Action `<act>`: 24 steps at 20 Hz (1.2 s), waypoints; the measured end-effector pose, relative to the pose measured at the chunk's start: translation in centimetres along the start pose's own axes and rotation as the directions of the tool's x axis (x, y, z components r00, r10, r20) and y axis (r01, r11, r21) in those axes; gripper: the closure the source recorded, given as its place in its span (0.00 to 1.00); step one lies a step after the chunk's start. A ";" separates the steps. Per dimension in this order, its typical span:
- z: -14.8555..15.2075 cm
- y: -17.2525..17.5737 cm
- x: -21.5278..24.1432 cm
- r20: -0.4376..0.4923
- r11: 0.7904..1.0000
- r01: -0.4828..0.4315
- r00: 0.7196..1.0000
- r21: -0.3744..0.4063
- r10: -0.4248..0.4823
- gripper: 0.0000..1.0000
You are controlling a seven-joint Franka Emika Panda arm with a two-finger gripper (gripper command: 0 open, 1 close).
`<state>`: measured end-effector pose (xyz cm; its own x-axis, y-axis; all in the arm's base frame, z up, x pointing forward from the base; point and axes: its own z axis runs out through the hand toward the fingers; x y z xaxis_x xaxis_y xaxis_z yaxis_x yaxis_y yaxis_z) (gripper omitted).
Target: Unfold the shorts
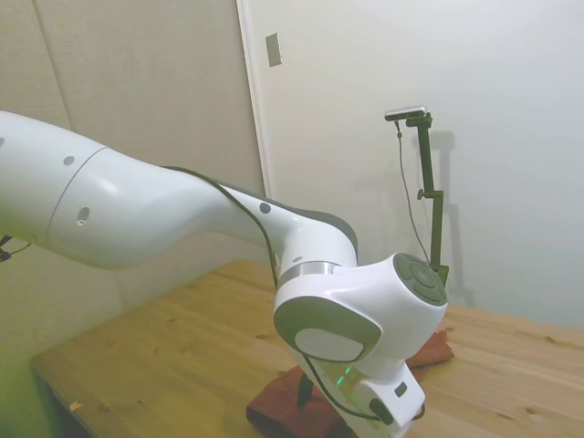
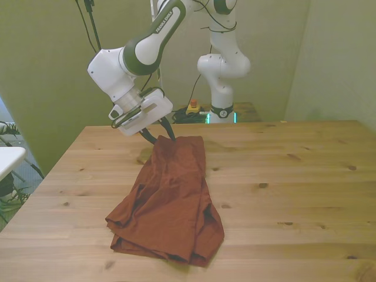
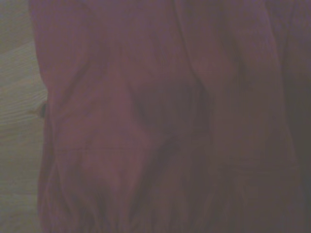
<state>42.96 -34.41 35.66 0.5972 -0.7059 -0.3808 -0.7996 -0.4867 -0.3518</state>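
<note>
Shorts point(image 2: 170, 200): rust-orange, bunched in folds on the wooden table point(image 2: 294, 176), near edge thick and layered.
Far edge: lifted slightly, pinched.
Gripper point(image 2: 161, 136): dark fingers closed on the shorts' far edge.

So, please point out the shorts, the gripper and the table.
shorts point(image 2: 170, 200): front view, middle of the rumpled fabric.
gripper point(image 2: 161, 136): front view, between the dark fingertips at the shorts' far edge.
table point(image 2: 294, 188): front view, bare wood.

From the side, your arm's bulk hides most of the shorts point(image 1: 283, 406) and the tool point(image 1: 306, 394); up close the fabric blurs, running past the wrist picture's edges.
</note>
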 end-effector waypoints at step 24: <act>-1.3 -11.1 -9.4 -0.090 0.941 0.184 0.972 -0.284 -0.218 1.00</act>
<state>46.08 -23.02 44.25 0.7488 -0.6264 -0.2165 -0.6601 -0.7344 -0.1580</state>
